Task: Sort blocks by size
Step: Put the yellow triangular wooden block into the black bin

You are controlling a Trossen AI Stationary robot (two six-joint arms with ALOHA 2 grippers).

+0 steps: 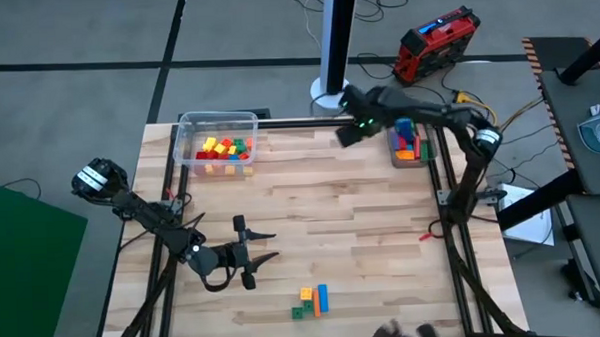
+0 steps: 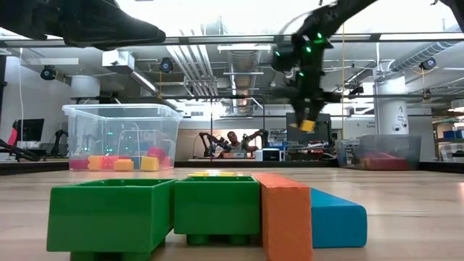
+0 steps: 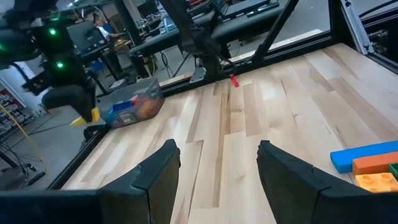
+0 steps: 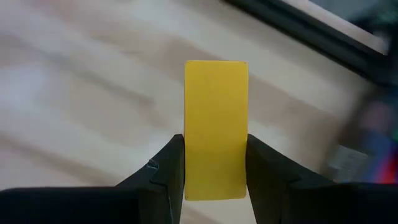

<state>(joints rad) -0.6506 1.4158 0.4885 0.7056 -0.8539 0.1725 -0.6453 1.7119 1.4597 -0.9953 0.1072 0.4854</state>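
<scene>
My right gripper [image 1: 347, 135] hangs high over the table's far middle, shut on a yellow block [image 4: 216, 112], which also shows in the low view [image 2: 307, 125]. My left gripper [image 1: 266, 246] stands open near the front left and holds nothing. In front of it, near the front edge, a green, an orange and a blue block [image 1: 311, 300] lie together on the wood. Small cube blocks lie in a clear tub [image 1: 189, 127] at the far left. Longer blocks lie in a small clear tray [image 1: 398, 157] at the far right. My right gripper pinches the yellow block by its two long sides [image 4: 193, 155], between the two fingers, around the middle of the block. The fingers point down from above and stand across the block's length. The block lies roughly level at their tips, lifted well clear of the table.
Bare wood fills the table's middle between the tub, the tray and the front blocks. A small red thing [image 1: 425, 236] lies near the right edge. Black frame rails run along the table's sides. A red toolbox [image 1: 436, 44] and a white post [image 1: 336, 47] stand beyond the far edge.
</scene>
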